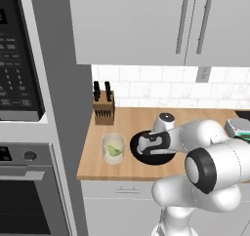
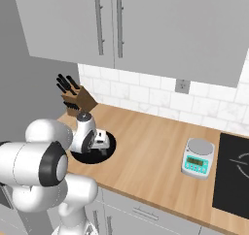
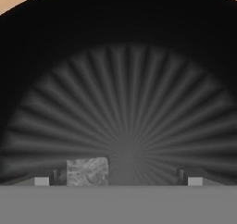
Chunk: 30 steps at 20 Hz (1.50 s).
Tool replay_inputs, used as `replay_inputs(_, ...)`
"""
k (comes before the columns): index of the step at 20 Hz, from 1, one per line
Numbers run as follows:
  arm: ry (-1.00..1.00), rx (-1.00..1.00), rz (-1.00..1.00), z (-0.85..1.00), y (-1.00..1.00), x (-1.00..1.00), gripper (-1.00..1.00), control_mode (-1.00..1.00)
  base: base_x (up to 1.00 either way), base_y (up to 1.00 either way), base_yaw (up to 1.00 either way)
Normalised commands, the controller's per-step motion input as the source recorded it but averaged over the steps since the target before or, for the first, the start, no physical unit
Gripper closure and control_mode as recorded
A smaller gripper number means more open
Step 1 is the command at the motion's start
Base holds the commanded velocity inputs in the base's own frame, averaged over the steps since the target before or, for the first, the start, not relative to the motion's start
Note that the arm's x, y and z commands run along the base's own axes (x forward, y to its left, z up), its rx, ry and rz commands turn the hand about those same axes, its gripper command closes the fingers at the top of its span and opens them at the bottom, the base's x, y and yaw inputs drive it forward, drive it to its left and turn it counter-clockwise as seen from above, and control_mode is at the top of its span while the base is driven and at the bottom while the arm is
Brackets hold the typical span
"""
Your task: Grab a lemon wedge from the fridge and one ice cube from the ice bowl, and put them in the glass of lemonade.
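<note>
Now the tool descends into the ice bowl, centre frame, jaws spread wide around a grey ice cube.
Left of it on the surface, the glass of lemonade already holds the lemon wedge.

arm: we saw our white arm bent forward and low | wrist: angled downward | gripper: our jaws stood wide apart | fingertips: small dark tips, nothing clamped between them
</note>
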Motion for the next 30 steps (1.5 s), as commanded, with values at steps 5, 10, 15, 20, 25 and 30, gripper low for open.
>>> replay_inputs(5, 0.0, 0.0, 0.0, -0.09, 0.0, 0.0, -1.0, -1.0, 0.0, 0.0, 0.0)
replay_inputs(10, 0.02, 0.0, 0.0, -0.21, 0.0, 0.0, -1.0, -1.0, 0.0, 0.0, 0.0)
replay_inputs(15, 0.01, 0.0, 0.0, 0.0, 0.0, 0.0, -1.0, -1.0, 0.0, 0.0, 0.0)
replay_inputs(20, 0.02, 0.0, 0.0, -0.11, 0.0, -0.01, -1.0, -1.0, 0.0, 0.0, 0.0)
replay_inputs(25, 0.01, 0.0, 0.0, -0.02, 0.0, 0.0, -1.0, -1.0, 0.0, 0.0, 0.0)
replay_inputs(30, 0.0, 0.0, 0.0, 0.0, 0.0, 0.0, 1.0, -1.0, 0.0, 0.0, 0.0)
